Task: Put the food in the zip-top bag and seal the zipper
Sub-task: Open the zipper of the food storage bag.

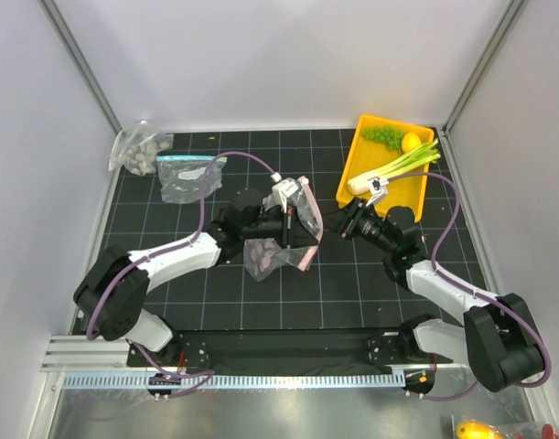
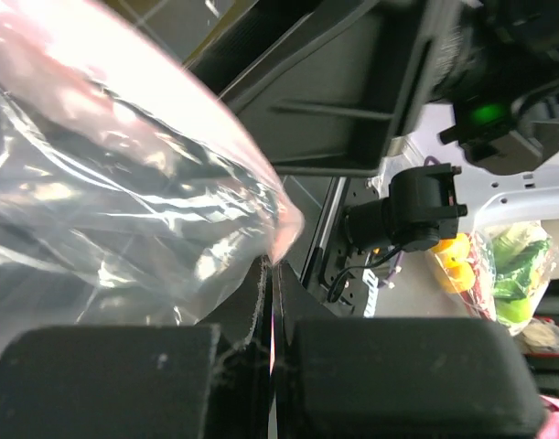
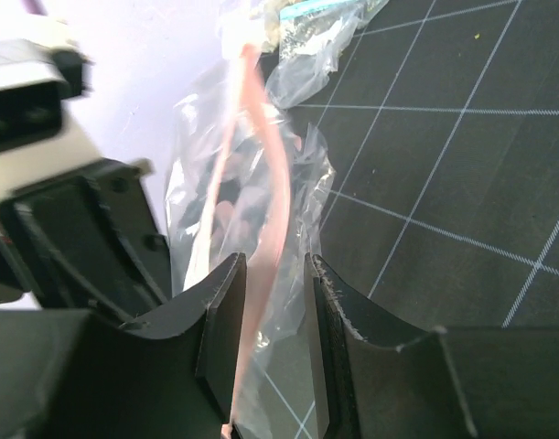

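1. Top view: my left gripper [image 1: 286, 222] holds the zip-top bag [image 1: 305, 206] up off the black grid mat [image 1: 288, 302] at mid-table, I'd say so that the mouth faces the right gripper [image 1: 339, 222], which sits just beside the bag's pink edge. The leek [image 1: 398, 167], lemon [image 1: 411, 142] and grapes [image 1: 381, 137] all lie in the yellow tray [image 1: 348, 174] at the far right, so none of them is bagged yet. White walls [image 1: 261, 64] box in the table; a blue-strip bag [image 1: 189, 178] and a small bunched bag [image 1: 137, 151] lie far left.
2. Left wrist: the left gripper [image 2: 270, 311] is clamped shut on the bag's film [image 2: 96, 210], anchoring one lip.
3. Right wrist: the right gripper [image 3: 274, 293] stands parted, one finger either side of the zipper [image 3: 265, 183], with gaps showing. I judge it is lined up to take the other lip and spread the mouth.
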